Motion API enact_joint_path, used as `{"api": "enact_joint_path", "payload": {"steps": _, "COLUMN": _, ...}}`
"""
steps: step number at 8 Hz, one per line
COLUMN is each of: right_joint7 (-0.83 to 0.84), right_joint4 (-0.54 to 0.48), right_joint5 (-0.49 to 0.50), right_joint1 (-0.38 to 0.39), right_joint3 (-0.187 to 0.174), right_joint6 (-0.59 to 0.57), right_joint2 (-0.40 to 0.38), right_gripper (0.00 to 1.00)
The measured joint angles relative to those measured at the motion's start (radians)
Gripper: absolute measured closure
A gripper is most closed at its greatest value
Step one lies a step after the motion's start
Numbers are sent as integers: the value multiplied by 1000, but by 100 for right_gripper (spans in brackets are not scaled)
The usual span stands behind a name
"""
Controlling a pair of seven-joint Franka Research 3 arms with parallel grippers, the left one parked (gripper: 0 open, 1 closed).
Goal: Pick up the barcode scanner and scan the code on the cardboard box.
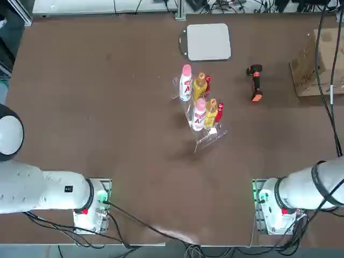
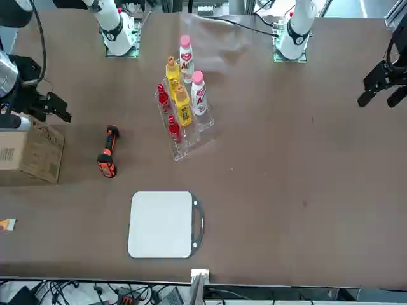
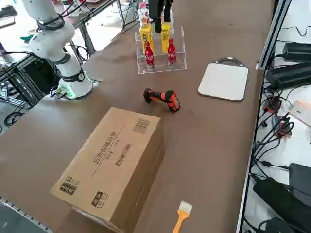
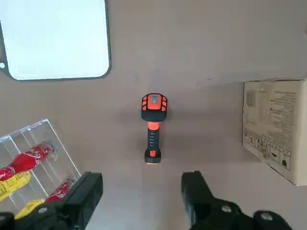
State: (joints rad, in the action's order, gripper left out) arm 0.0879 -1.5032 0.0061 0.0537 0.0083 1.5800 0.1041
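Observation:
The barcode scanner (image 1: pixel 255 83) lies flat on the brown table, black with an orange handle end, between the bottle rack and the cardboard box (image 1: pixel 317 64). In the wrist view the scanner (image 4: pixel 153 127) is straight ahead of my right gripper (image 4: pixel 141 191), well below it. The gripper is open with nothing between its fingers. The cardboard box (image 3: pixel 114 162) lies on its side at the table's right edge, printed labels and a barcode on its upper face. From the front, the right gripper (image 2: pixel 37 113) hovers high over the table, beside the scanner (image 2: pixel 108 151).
A clear rack (image 1: pixel 207 134) holding red, yellow and white bottles stands mid-table. A flat grey rounded-square pad (image 1: pixel 208 41) lies at the far side. A small orange-handled brush (image 3: pixel 181 216) lies near the table edge by the box.

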Motion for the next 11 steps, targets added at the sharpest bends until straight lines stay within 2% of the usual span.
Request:
{"api": "enact_joint_path", "payload": {"steps": 6, "right_joint7": -1, "right_joint4": -7, "right_joint5": -2, "right_joint1": -46, "right_joint3": -2, "right_joint6": -11, "right_joint2": 22, "right_gripper": 0}}
{"api": "enact_joint_path", "payload": {"steps": 8, "right_joint7": -1, "right_joint4": -59, "right_joint5": -2, "right_joint1": -47, "right_joint3": 1, "right_joint6": 24, "right_joint2": 43, "right_gripper": 0}}
{"api": "enact_joint_path", "payload": {"steps": 9, "right_joint7": -1, "right_joint4": -138, "right_joint5": -2, "right_joint1": -45, "right_joint3": 5, "right_joint6": 131, "right_joint2": 51, "right_gripper": 0}}
{"api": "enact_joint_path", "payload": {"steps": 11, "right_joint7": -2, "right_joint4": -370, "right_joint5": -2, "right_joint1": -35, "right_joint3": 14, "right_joint6": 416, "right_joint2": 65, "right_gripper": 0}}
